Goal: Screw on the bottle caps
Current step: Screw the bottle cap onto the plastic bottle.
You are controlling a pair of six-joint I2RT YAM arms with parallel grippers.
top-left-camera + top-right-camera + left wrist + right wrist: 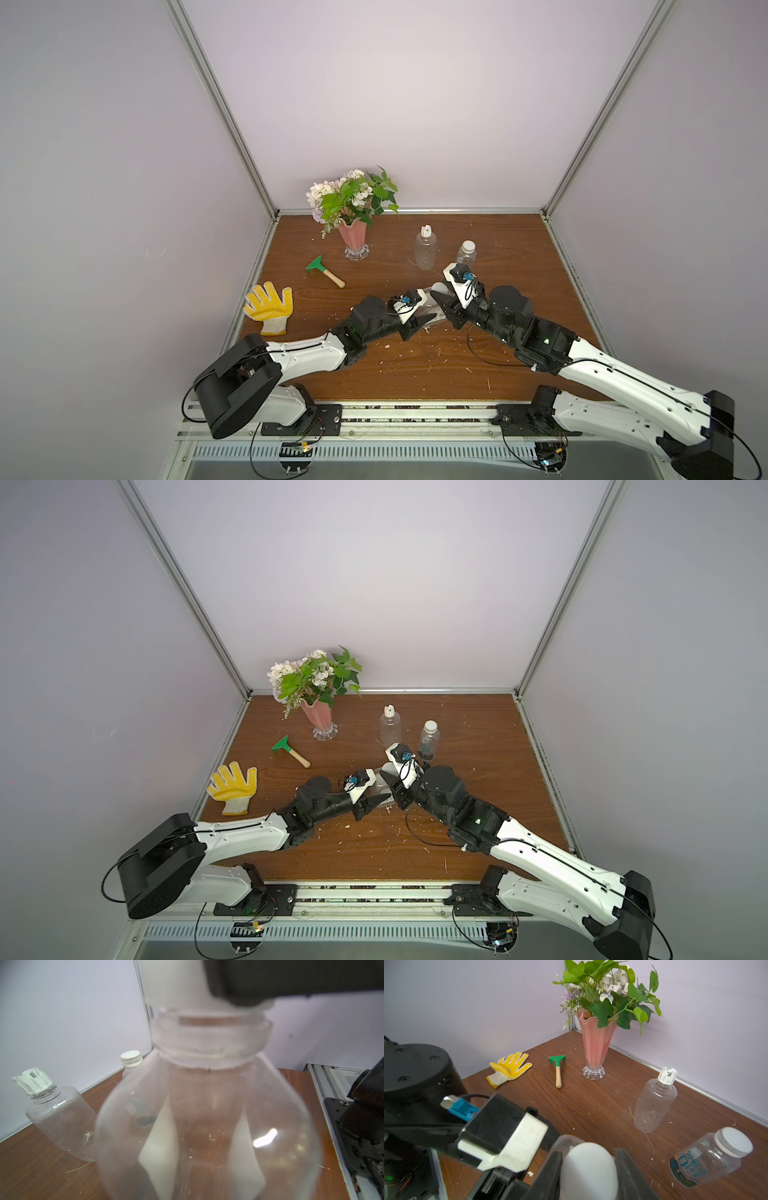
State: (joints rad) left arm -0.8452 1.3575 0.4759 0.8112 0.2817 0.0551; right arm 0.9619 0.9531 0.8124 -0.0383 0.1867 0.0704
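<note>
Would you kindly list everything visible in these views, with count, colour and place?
Bottles: three, clear; ribbed-cap bottle and labelled bottle stand at the back, held bottle between the arms.
Caps: three, white; ribbed cap and flat cap on the standing bottles, third cap at the held bottle's mouth.
Vase: one, pink, back left, with white flowers.
Rake: one, green, wooden handle, before the vase.
Glove: one, yellow, left edge.
Table: one, brown wood.
Left fingers: black, shut on held bottle.
Right fingers: black, shut on third cap.
</note>
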